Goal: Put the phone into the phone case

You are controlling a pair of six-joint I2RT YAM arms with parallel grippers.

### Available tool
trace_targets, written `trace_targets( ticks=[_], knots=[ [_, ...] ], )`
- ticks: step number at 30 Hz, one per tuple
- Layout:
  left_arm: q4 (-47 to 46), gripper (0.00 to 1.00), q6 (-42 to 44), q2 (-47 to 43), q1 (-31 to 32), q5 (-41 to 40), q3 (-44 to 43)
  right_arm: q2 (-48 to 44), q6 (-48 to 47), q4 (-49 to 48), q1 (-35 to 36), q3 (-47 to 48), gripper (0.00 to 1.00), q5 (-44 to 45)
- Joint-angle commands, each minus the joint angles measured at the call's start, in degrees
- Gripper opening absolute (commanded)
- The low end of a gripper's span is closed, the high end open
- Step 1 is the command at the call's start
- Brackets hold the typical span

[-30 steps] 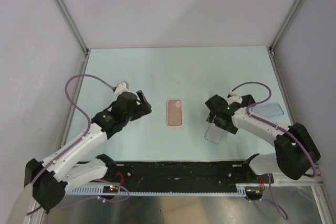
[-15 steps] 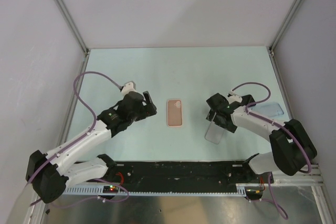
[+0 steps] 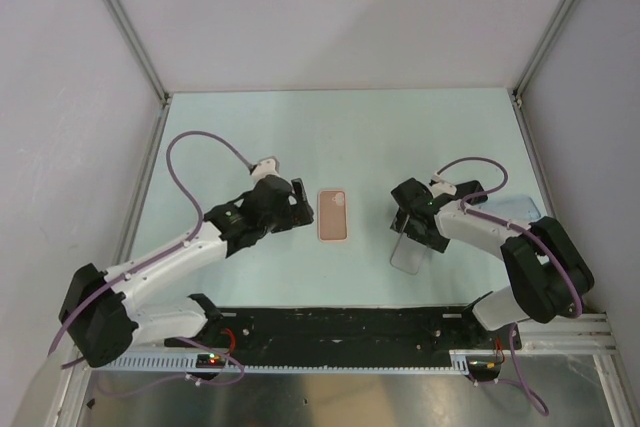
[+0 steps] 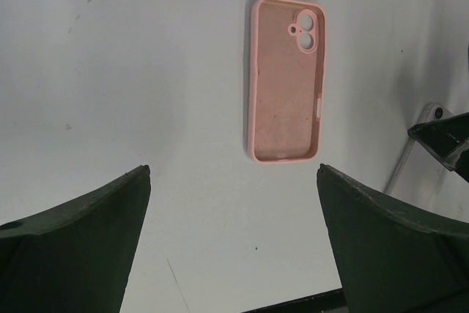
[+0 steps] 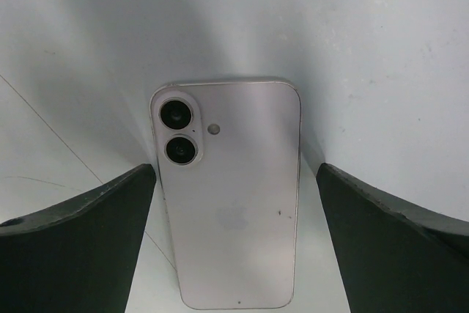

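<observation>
The pink phone case [image 3: 333,215] lies flat mid-table, hollow side up; in the left wrist view the phone case [image 4: 286,78] sits ahead of the fingers. My left gripper [image 3: 298,205] hangs just left of it, open and empty [image 4: 233,174]. The pale pink phone [image 5: 227,196] lies back up, its two lenses showing, and its lower end [image 3: 408,257] sticks out below my right gripper [image 3: 416,223]. That gripper [image 5: 234,170] stands open over the phone, one finger on each side, with a gap between each finger and the phone's edges.
A translucent blue case [image 3: 512,210] lies at the right edge behind the right arm. Frame posts line both sides of the table. A black rail [image 3: 340,332] runs along the near edge. The right gripper's finger [image 4: 447,137] shows at the left wrist view's right edge.
My left arm has swung right and forward, bringing its open gripper close to the pink case. The right gripper has stayed over the phone, barely shifting.
</observation>
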State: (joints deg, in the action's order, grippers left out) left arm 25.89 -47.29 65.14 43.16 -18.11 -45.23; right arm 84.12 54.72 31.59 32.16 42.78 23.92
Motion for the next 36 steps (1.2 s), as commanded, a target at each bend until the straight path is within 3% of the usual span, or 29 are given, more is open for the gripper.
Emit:
trace_targets(
  ticks=[1, 3, 9, 12, 29, 36],
  knots=[
    [-2.8, 0.98, 1.2, 1.7, 1.6, 1.2, -3.0, 1.8, -0.1, -1.6, -0.1, -0.2, 0.98, 0.1],
    [-3.4, 0.98, 1.1, 2.9, 2.3, 2.0, -3.4, 2.2, 0.0, -1.5, -0.1, -0.3, 0.93, 0.0],
    [-8.0, 0.98, 1.0, 7.8, 5.2, 7.2, -4.5, 1.0, -0.9, -4.5, -0.1, -2.4, 0.57, -3.3],
    [-10.6, 0.98, 1.8, 11.0, 6.4, 11.0, -5.1, -0.3, -2.5, -7.0, -0.4, -3.3, 0.50, -6.5],
    [-23.5, 0.94, 4.5, 30.1, 11.9, 28.7, -11.7, -1.3, -6.9, -22.3, -5.2, -9.4, 0.47, -30.5],
    [-25.5, 0.91, 4.3, 35.2, 12.3, 30.6, -13.1, -0.2, -7.6, -26.0, -6.4, -11.5, 0.47, -35.2]
  ],
)
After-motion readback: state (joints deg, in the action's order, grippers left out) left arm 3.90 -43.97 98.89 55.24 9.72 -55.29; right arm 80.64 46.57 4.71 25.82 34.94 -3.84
